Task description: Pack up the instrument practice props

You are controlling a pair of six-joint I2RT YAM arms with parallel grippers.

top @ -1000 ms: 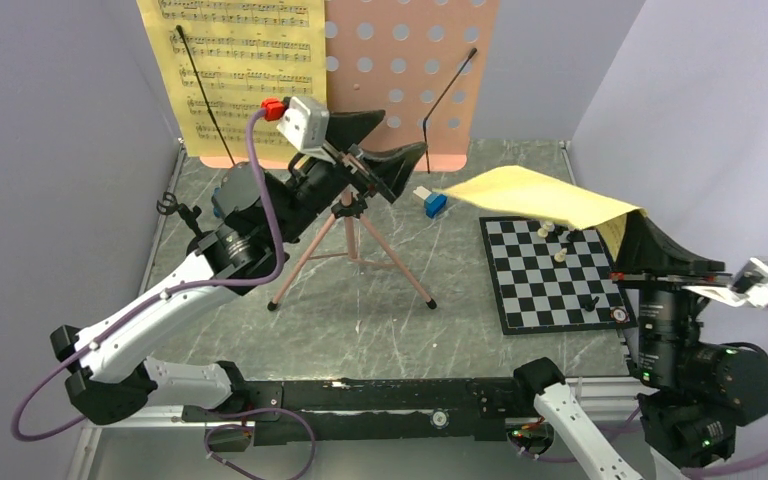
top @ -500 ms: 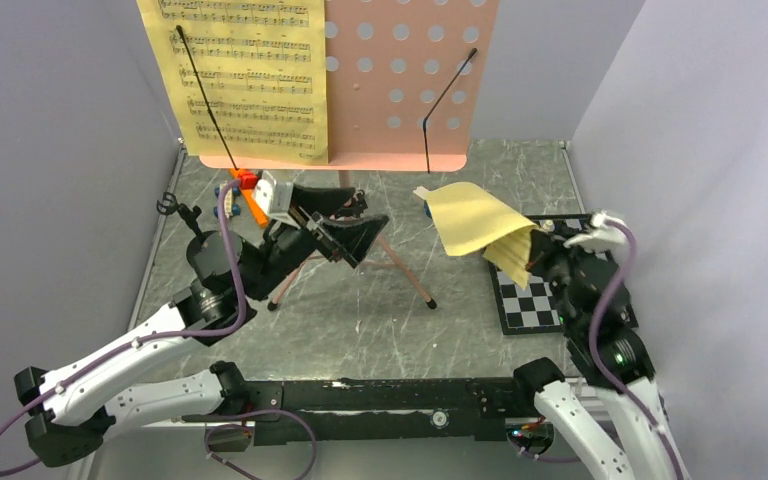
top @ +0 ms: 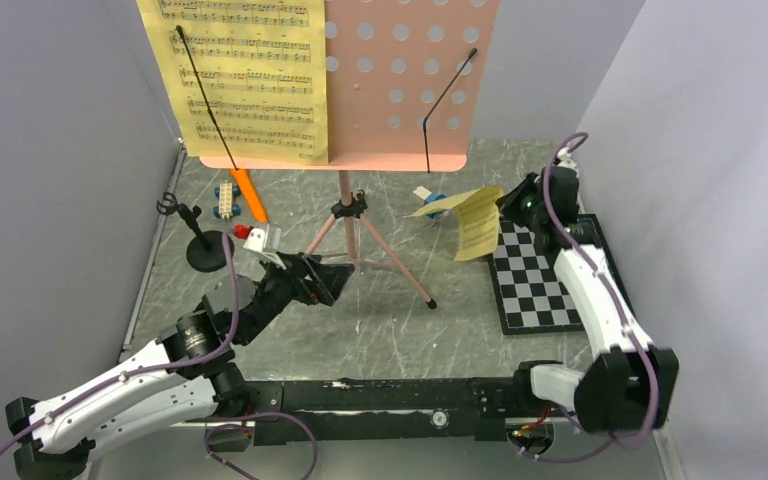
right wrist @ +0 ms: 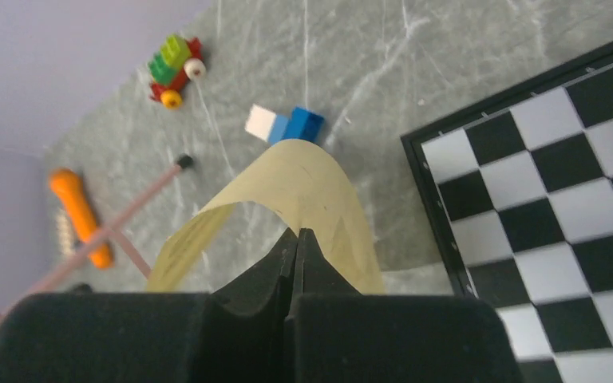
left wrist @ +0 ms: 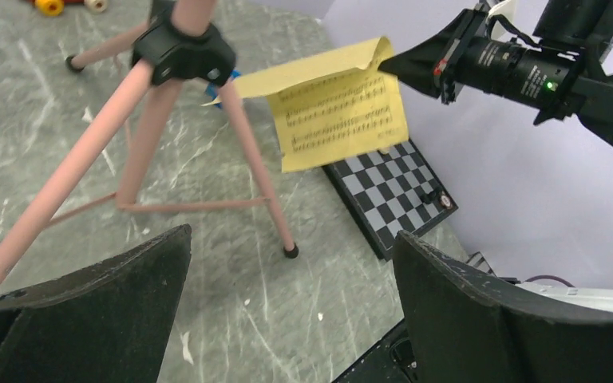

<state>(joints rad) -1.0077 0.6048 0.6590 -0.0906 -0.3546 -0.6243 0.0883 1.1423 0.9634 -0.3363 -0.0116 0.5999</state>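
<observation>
The music stand [top: 345, 185] is set centrally; mic stand [top: 203, 257] is placed to its left, toy car behind that, chessboard [top: 545, 290] to its right, loose page [top: 478, 225] held between.

Bright, soft, even light, faint shadows; overhead view sharp, wrist-view foregrounds blurred.

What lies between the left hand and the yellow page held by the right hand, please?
A pink tripod leg of the music stand crosses that stretch in the top view.
</observation>
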